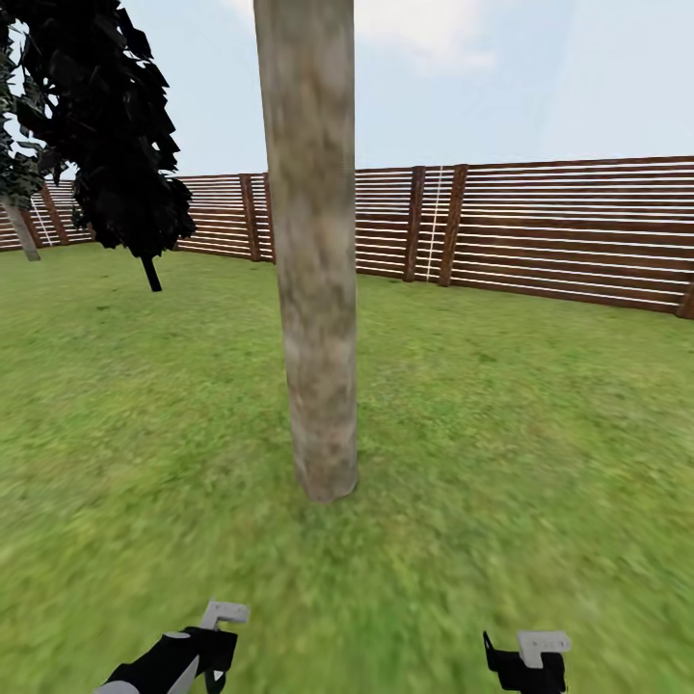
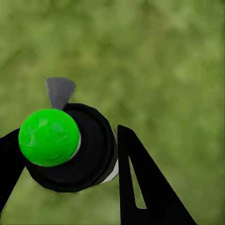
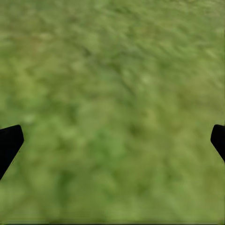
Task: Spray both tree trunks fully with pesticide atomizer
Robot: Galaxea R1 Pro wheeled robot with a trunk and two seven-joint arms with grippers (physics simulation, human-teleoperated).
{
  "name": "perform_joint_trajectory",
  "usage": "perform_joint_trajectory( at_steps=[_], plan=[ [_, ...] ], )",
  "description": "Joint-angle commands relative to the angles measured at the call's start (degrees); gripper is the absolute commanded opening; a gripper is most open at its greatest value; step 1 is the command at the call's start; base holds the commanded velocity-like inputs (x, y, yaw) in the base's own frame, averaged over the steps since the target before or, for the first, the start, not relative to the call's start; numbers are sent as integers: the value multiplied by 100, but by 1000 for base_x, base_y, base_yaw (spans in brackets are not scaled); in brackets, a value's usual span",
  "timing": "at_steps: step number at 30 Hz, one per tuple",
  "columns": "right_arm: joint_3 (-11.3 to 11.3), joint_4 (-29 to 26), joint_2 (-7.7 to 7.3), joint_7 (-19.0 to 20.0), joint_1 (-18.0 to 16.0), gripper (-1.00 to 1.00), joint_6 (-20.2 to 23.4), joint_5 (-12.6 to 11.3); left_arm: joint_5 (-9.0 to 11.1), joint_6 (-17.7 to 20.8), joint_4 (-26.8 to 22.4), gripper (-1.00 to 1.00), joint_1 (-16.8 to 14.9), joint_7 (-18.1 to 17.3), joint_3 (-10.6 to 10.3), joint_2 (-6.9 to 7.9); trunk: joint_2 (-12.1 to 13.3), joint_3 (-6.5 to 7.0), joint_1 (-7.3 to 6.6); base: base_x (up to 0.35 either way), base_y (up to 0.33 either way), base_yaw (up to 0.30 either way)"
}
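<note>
- tree trunk [image 1: 313, 289]: mottled grey-tan bark, matt, smooth-looking with brownish blotches;
- fence [image 1: 569, 231]: brown wooden slats, flat finish;
- floor [image 1: 520, 434]: blurry green grass, soft and matt;
- atomizer [image 2: 70, 147]: matt black body like plastic, bright green cap [image 2: 48, 137] faintly dimpled, grey nozzle;
- left claw [image 2: 65, 178]: plain black fingers, matt;
- right claw [image 3: 112, 145]: black, matt tips.

Black hands [image 1: 214, 665], grey brackets, flat pointed fingers [image 2: 150, 187]

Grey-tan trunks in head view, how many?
2. One tree trunk stands centre, close ahead on the grass. A second, thin sliver at far left by the fence. Others may be out of frame.
</note>
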Motion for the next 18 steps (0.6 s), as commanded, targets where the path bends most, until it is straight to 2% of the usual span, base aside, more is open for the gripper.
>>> perform_joint_trajectory(
  at_steps=[1, 8, 12, 18],
  plan=[
    [-3, 82, -1, -4, -2, 100, 0, -10, -1, 14, -19, -100, 0, -3, -6, -1, 0, 0, 0, 289, 0, 0],
    [-25, 178, 0, -24, -3, 100, 0, -30, 13, 45, -74, -100, -9, -5, 11, -7, 0, 0, 0, 229, -157, -5],
    [-27, 182, -1, -29, -2, 100, 0, -31, 15, 52, -79, -100, -9, -1, 7, -9, 0, 0, 0, 122, -257, -237],
    [-27, 182, -1, -31, -1, 100, 0, -31, -7, 79, -76, -100, -9, 3, 0, -6, 0, 0, 0, 257, -197, -296]
  ],
)
